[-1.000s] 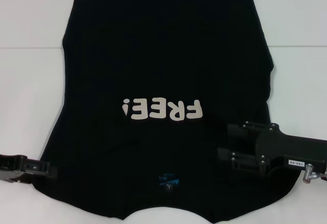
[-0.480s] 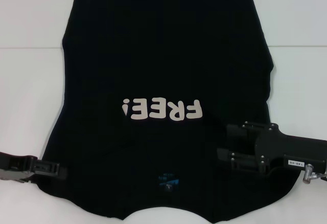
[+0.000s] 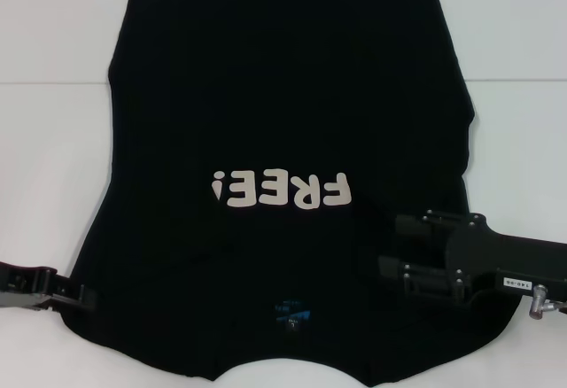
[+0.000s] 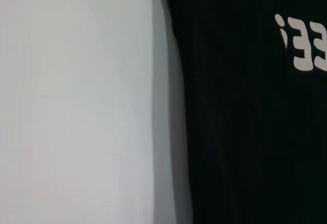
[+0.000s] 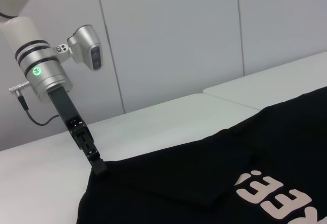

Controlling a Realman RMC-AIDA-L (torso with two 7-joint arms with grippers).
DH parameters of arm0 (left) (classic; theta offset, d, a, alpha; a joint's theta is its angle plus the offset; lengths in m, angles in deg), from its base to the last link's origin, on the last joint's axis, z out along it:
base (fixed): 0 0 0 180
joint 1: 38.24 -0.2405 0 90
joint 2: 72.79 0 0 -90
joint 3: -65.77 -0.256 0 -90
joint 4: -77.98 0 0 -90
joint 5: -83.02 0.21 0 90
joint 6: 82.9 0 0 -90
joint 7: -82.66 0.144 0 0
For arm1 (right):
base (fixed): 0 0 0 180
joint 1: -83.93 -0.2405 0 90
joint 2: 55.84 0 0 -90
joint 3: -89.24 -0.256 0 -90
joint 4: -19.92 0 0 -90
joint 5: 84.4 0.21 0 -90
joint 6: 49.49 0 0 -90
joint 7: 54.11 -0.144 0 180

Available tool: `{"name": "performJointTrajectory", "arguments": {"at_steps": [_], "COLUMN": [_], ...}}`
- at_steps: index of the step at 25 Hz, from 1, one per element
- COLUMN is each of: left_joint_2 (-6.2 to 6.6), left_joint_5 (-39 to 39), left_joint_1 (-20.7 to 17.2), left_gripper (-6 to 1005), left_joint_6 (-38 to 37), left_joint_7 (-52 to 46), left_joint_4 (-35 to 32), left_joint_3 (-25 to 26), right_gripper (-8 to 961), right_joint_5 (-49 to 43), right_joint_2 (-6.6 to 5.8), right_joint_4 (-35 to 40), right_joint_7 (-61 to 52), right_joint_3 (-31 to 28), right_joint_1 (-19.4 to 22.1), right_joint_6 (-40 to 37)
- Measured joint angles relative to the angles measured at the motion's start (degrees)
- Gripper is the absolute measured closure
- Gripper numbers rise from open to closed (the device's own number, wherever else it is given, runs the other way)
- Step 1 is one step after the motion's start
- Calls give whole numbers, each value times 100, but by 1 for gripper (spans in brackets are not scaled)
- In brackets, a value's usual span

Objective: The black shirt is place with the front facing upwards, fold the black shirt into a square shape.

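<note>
Looking at the black shirt (image 3: 283,96) lying spread and flat on the white tabletop (image 3: 53,140), front side up, with the white "FREE!" lettering (image 3: 282,190) near the middle and the small blue neck label (image 3: 291,310) at the collar. Collar pointing toward the robot, hem lying at the far side.

Finding the left hand (image 3: 75,295) low at the shirt's left edge, near the sleeve and just touching the cloth border or nearly so. Seeing its fingers apart and starting to close. Finding the right hand (image 3: 390,246) hovering over the cloth at the right shoulder area, its two fingers standing apart with nothing between them.

Judging the cloth as light, soft and limp, so probably sagging and creasing wherever not supported, and perhaps dragging on the tabletop instead of lifting cleanly. Taking hold best at the outer edges: sleeve or shoulder seam on each side, pinching only the layers needed. Lifting both sides together and evenly, probably keeping the fold line straight. Watching for the sleeve bunching under the hand.
</note>
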Motion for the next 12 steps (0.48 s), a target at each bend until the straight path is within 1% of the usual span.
{"name": "performJointTrajectory", "arguments": {"at_steps": [2,3,4,6,10,12], "left_joint_2": [2,-2,-2,-8,10,26], "left_joint_5": [0,0,0,0,-1,-2], "left_joint_1": [0,0,0,-1,3,5], "left_gripper": [336,358,402,489,654,733], "left_joint_6": [9,19,19,23,24,17], "left_joint_7": [1,-1,-1,-12,-27,-13], "left_joint_4": [0,-3,-3,-2,32,37], "left_joint_3": [-12,-30,-30,-33,-38,-46], "right_gripper": [226,226,226,226,227,229], "right_joint_5": [0,-6,-6,-13,-63,-300], "right_joint_2": [-11,-40,-40,-99,-321,-465], "right_joint_4": [10,17,17,27,104,274], "right_joint_7": [-75,-230,-230,-542,-1646,-2485], "right_joint_3": [0,0,0,0,31,63], "right_joint_1": [4,1,1,-21,-94,-187], "right_joint_6": [3,18,18,31,130,183]}}
